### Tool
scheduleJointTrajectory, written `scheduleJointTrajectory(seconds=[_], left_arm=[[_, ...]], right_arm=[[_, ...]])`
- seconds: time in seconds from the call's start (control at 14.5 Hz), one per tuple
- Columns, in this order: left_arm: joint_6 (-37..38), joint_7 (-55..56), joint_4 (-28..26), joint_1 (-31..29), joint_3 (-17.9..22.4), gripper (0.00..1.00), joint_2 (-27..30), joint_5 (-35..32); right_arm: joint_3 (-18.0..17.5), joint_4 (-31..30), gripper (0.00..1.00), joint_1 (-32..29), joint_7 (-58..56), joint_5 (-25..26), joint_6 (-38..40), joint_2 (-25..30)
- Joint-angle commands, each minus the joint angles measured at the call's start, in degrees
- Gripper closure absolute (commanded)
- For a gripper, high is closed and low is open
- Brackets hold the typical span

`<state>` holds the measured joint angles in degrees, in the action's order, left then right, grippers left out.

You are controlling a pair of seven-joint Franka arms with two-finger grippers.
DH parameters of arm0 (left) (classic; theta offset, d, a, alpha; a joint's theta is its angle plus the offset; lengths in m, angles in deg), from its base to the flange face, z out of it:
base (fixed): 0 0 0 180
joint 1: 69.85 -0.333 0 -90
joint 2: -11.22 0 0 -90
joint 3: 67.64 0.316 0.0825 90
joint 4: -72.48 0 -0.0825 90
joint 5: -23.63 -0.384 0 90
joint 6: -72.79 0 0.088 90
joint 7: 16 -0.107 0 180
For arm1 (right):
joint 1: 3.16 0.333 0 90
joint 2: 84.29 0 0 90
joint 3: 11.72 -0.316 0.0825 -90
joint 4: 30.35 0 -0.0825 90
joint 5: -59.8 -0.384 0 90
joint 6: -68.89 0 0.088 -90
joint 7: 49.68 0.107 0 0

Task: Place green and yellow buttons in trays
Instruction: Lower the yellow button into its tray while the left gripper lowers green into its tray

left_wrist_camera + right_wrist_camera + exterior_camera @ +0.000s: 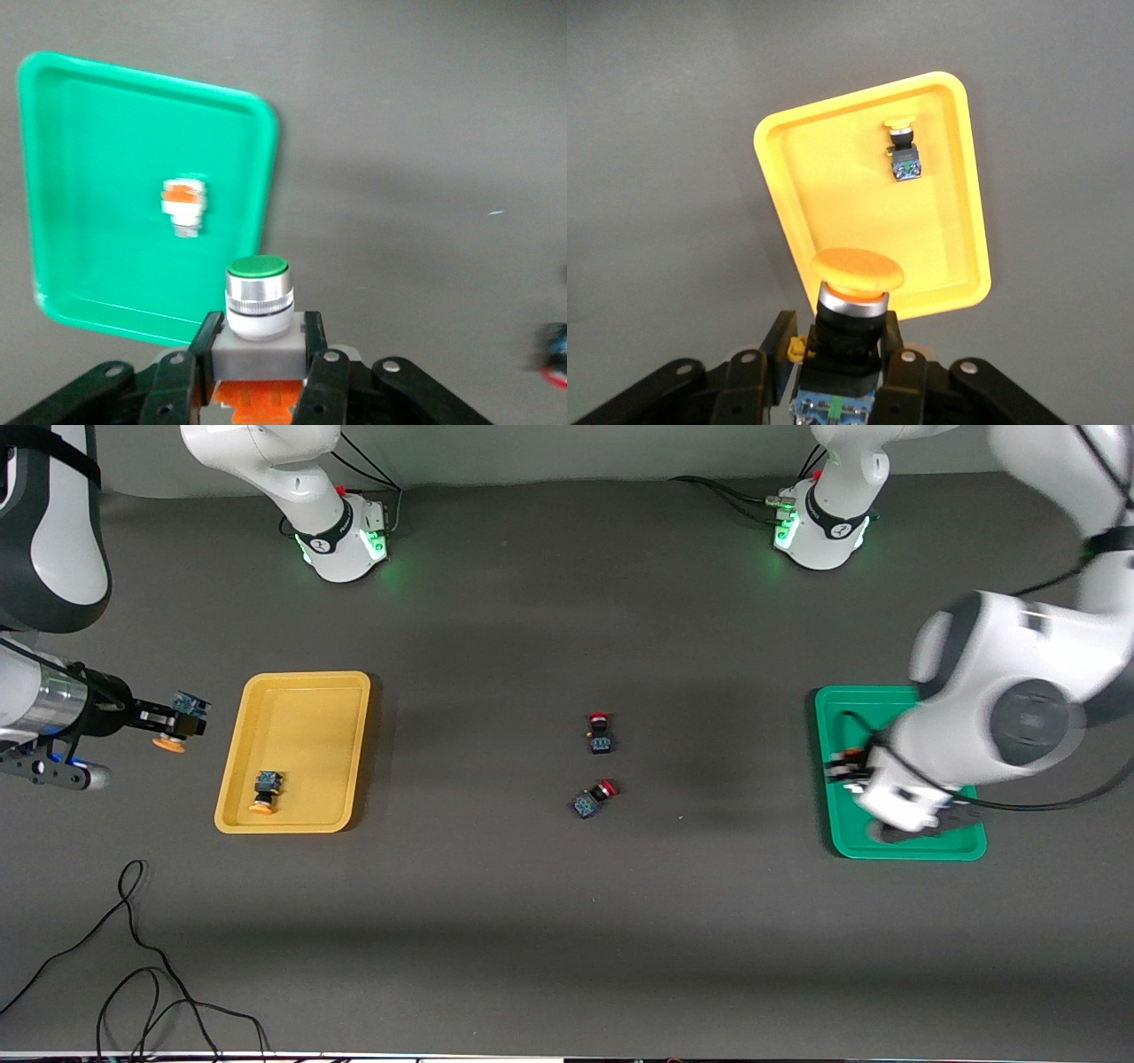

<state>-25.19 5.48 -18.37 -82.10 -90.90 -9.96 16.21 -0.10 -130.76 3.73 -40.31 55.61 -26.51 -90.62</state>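
Observation:
My right gripper [174,724] is shut on a black-bodied button with a yellow-orange cap [856,282]. It holds the button in the air over the table beside the yellow tray [297,691], at the right arm's end. Another yellow-capped button [265,792] lies in that tray and also shows in the right wrist view [903,149]. My left gripper [846,766] is shut on a white-and-silver button with a green cap and orange block [258,297], over the edge of the green tray [904,849]. A second white-and-orange button [184,205] lies in the green tray [97,115].
Two black switches with red caps lie mid-table, one [600,732] farther from the front camera than the other [594,797]. A loose black cable [133,957] trails near the table's front edge at the right arm's end.

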Motion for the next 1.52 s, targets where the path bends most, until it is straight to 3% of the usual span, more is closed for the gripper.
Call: scheduleJointTrajectory(seconds=[0.0,0.21,0.55,0.83,0.9,0.97,1.03,1.24,1.45], left_arm=[[-2.7,-12.9,-6.5,-8.4,-0.5,0.9,3.7,-2.1],[-11.8,-19.4,-12.6,-14.4,-0.5,0.9,3.3,-5.4],[-39.3,-23.2,-31.4,-21.5,-0.1,0.9,1.2,-8.5],[-44.1,-23.2,-33.0,-23.3,0.5,0.86,-2.5,-10.1],[-44.0,-23.2,-32.9,-23.3,0.6,0.67,-2.6,-10.1],[-43.9,-23.4,-32.6,-23.4,0.6,0.2,-3.1,-10.1],[-43.1,-23.4,-32.1,-23.4,0.5,0.0,-3.1,-10.1],[-36.7,-23.6,-28.6,-23.4,0.3,0.0,-1.5,-10.1],[-21.1,-24.6,-18.9,-22.8,-0.6,0.0,0.2,-9.5]], right_arm=[[0.8,-13.2,1.0,1.8,-1.8,-1.2,-14.4,1.5],[0.2,-24.2,1.0,2.9,-3.5,-1.2,-33.9,-2.1],[-2.0,-24.7,1.0,2.9,-3.5,-1.3,-45.1,-13.5],[-4.0,-24.3,1.0,2.9,-3.1,-3.3,-49.2,-16.6],[-4.0,-23.8,0.85,2.9,-2.8,-3.3,-48.4,-16.3],[-4.0,-23.2,0.03,2.9,-2.7,-3.4,-47.1,-15.7],[-3.9,-22.2,0.0,2.8,-3.0,-3.4,-45.3,-15.0],[-3.5,-17.4,0.0,2.8,-3.0,-3.3,-34.2,-10.5],[-1.5,-10.7,0.0,2.5,-2.8,-3.2,-21.4,-4.6]])
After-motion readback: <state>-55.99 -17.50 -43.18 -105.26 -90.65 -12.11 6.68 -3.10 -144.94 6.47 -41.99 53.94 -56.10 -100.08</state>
